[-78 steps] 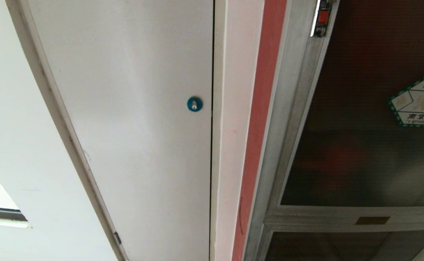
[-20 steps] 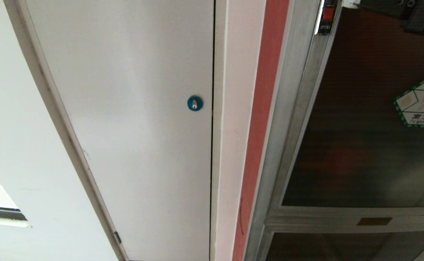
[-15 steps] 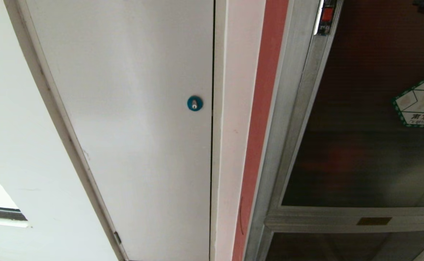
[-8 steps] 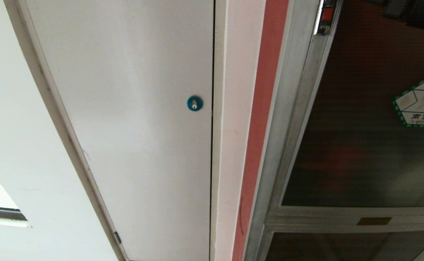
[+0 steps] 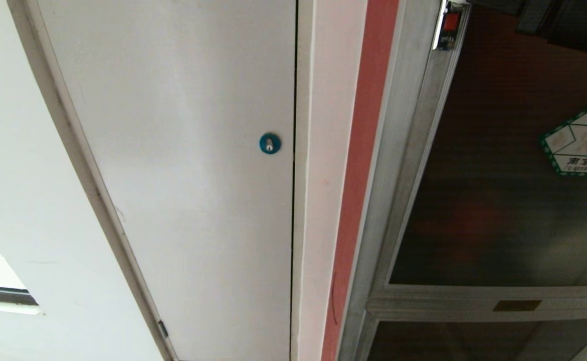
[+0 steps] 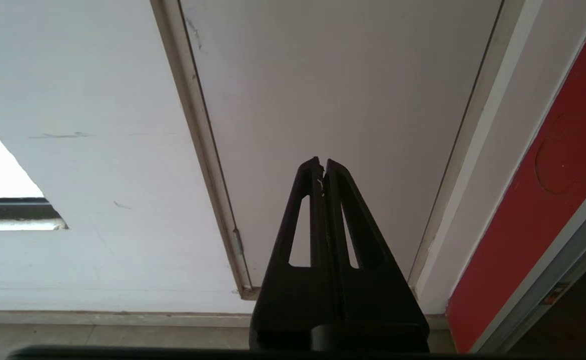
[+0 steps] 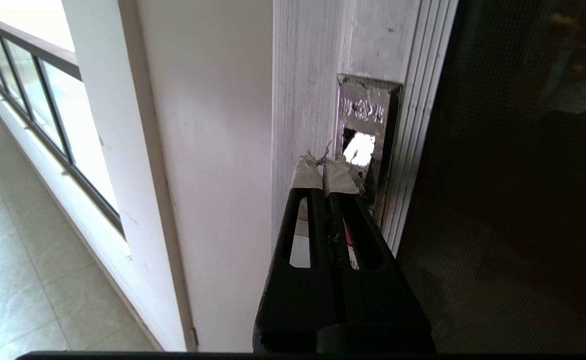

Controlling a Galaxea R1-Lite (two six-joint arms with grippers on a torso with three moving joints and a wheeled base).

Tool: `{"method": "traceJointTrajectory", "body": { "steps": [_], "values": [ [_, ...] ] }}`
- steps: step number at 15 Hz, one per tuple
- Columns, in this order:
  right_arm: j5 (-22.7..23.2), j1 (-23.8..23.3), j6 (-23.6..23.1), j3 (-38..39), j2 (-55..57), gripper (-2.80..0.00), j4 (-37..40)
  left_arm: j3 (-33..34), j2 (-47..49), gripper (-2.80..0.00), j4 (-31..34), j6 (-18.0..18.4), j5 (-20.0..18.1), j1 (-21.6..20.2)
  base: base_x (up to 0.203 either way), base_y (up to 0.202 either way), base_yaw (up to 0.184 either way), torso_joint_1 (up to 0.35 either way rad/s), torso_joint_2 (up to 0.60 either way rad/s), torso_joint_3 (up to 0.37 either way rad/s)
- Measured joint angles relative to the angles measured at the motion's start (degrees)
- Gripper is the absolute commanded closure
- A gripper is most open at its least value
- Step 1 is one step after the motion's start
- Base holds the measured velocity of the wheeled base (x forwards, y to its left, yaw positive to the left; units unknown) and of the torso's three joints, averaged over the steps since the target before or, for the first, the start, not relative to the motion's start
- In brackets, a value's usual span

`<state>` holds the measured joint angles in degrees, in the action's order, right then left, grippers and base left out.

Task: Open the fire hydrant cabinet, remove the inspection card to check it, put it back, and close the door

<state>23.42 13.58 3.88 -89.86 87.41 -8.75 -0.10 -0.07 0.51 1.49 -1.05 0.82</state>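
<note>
The right gripper (image 7: 325, 167), its two tape-wrapped fingers pressed together on nothing, is pointing its tips at the metal latch plate (image 7: 365, 120) on the silver frame of the fire hydrant cabinet (image 5: 403, 150), just beside the one dark glass door (image 5: 499, 200), which is sitting closed. One green-bordered sticker (image 5: 581, 145) and one red latch tab (image 5: 451, 21) are showing on that door. The left gripper (image 6: 323, 167), also pressed together and empty, is hanging before the white panel (image 5: 183, 150) with its one blue lock (image 5: 269, 143).
</note>
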Motion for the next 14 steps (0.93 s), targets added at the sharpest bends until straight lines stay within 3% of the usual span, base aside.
{"method": "traceJointTrajectory", "body": {
  "steps": [14],
  "values": [
    [0.1, -1.8, 0.0, -0.2, 2.1, 0.0, -0.2, 0.0, 0.0, 0.0, 0.0, 0.0, 0.0, 0.0, 0.0, 0.0, 0.0, 0.0, 0.0, 0.0]
  ]
}}
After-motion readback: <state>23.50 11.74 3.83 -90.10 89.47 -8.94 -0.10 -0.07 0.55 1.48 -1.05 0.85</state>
